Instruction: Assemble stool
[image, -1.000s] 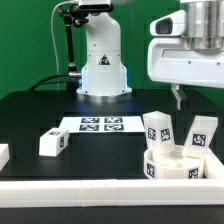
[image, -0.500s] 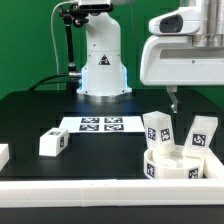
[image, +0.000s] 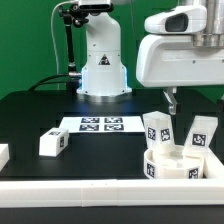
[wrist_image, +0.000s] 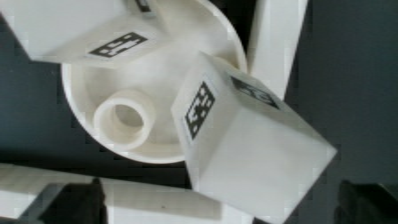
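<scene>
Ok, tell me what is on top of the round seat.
A tagged leg and a second leg stand on the seat; an empty hole shows beside them. Whatever lies under the legs is covered.

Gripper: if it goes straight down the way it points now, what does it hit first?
Probably the leg standing on the seat, at the exterior view's right; the gripper hangs above it. Depth is unclear.

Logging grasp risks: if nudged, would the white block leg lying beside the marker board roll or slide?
The white plastic block leg lies on a flat face, so likely slides, not rolls. It looks rigid, probably light; smooth sides may slip.
</scene>
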